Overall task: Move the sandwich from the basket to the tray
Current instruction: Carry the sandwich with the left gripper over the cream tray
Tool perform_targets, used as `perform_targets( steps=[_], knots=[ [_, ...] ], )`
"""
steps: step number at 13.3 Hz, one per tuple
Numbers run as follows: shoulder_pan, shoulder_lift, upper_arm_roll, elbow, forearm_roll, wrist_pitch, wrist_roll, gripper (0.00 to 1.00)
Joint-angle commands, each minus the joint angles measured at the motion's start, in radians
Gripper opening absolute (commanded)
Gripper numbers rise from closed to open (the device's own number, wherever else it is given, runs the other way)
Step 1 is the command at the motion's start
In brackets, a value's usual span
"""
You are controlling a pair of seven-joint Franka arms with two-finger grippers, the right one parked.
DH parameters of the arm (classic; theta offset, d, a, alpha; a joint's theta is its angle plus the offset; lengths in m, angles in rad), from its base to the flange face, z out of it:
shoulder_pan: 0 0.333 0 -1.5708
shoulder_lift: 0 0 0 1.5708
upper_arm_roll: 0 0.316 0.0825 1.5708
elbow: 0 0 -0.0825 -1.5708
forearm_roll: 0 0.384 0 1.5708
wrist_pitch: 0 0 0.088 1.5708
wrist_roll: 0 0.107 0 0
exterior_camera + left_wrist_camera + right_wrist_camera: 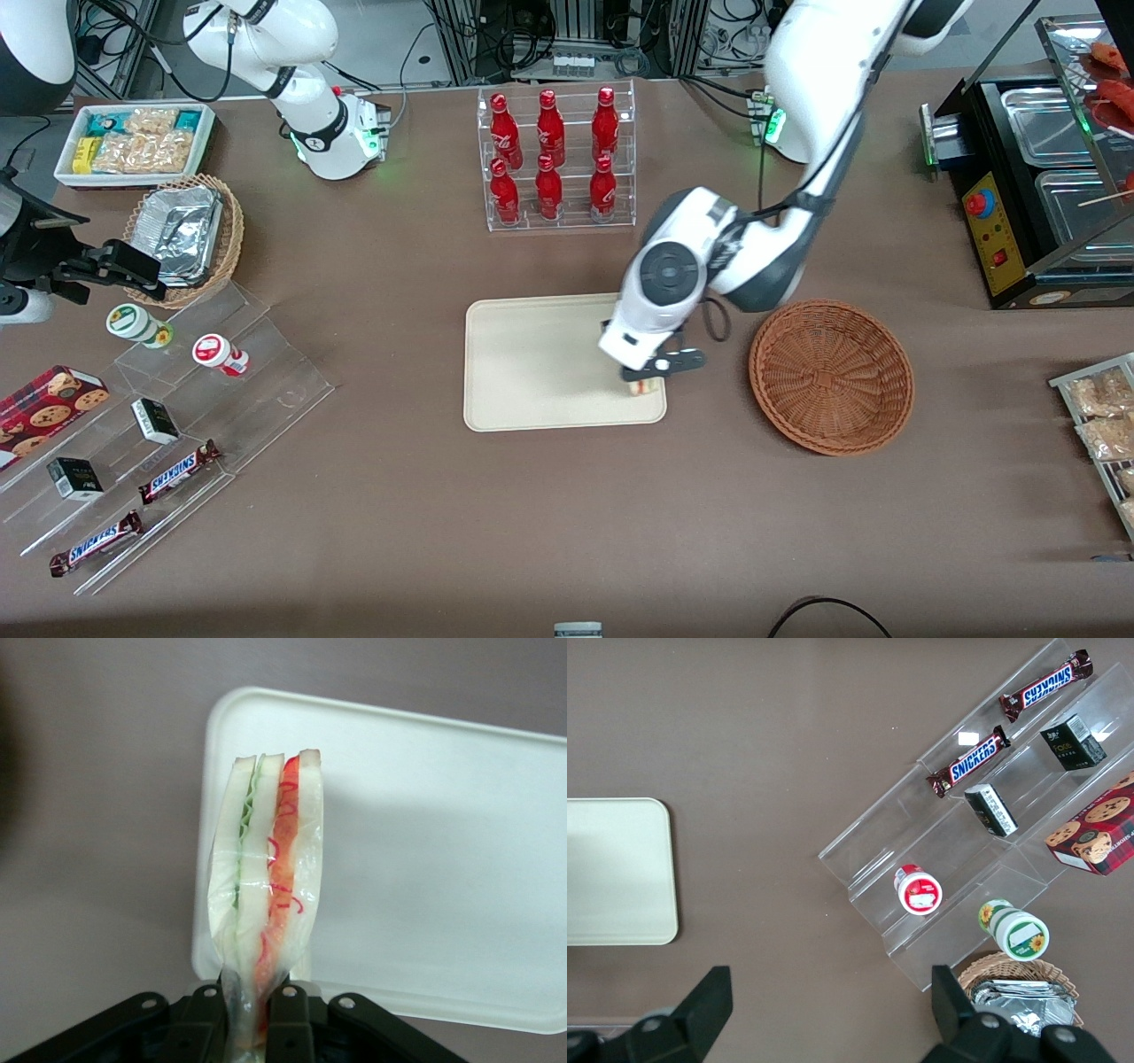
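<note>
Clamped by the gripper point(654, 370) on the sandwich point(266, 877), lower right over the tray point(532, 354), clear of the basket point(831, 376), for setting down.

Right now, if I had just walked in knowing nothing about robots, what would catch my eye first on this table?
Probably the white arm reaching over the cream tray, its gripper shut on a small wrapped sandwich above the tray's corner nearest the wicker basket, which lies beside the tray. Next, the six bright red bottles in a clear rack, farther from the front camera than the tray.
</note>
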Motion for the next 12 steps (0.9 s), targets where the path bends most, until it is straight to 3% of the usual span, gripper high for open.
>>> perform_targets(
  steps=[1,8,12],
  knots=[
    [-0.062,0.096,0.015,0.132,-0.013,-0.027,-0.058,0.00],
    [-0.145,0.255,0.023,0.316,0.002,-0.020,-0.121,0.00],
    [-0.151,0.277,0.024,0.321,0.038,0.001,-0.141,0.00]
  ],
)
